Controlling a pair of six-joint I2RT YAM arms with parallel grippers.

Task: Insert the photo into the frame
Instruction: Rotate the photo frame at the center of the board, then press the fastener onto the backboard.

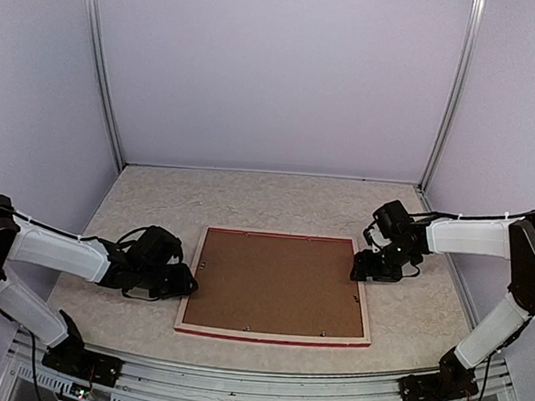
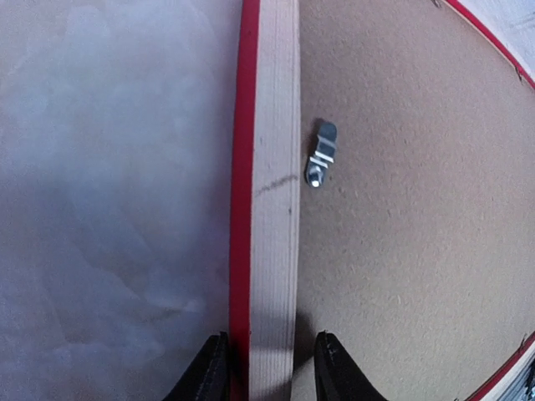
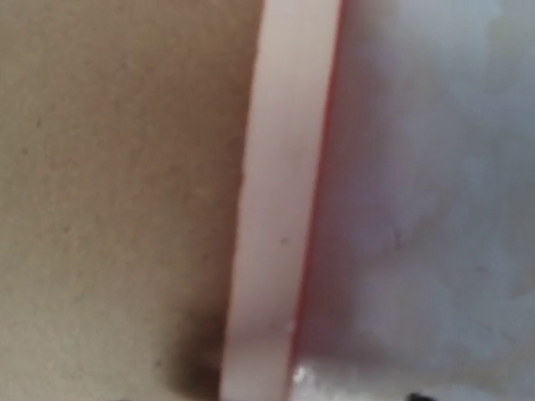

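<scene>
The frame (image 1: 273, 334) lies face down in the middle of the table, its pale wood back up and a thin red edge showing. A brown backing board (image 1: 275, 284) fills it. The photo is hidden. My left gripper (image 1: 186, 285) is at the frame's left rail (image 2: 274, 167). It straddles the rail (image 2: 272, 344): the left finger (image 2: 209, 372) is against the red edge, the right finger stands a little off the wood. My right gripper (image 1: 366, 265) hovers at the right rail (image 3: 276, 209). Its fingers do not show in the blurred right wrist view.
Small metal turn clips hold the board, one of them (image 2: 321, 154) just past my left fingers and others (image 1: 247, 328) along the near rail. Pale mottled tabletop (image 1: 249, 199) surrounds the frame. Walls and metal posts (image 1: 102, 70) close in the back and sides.
</scene>
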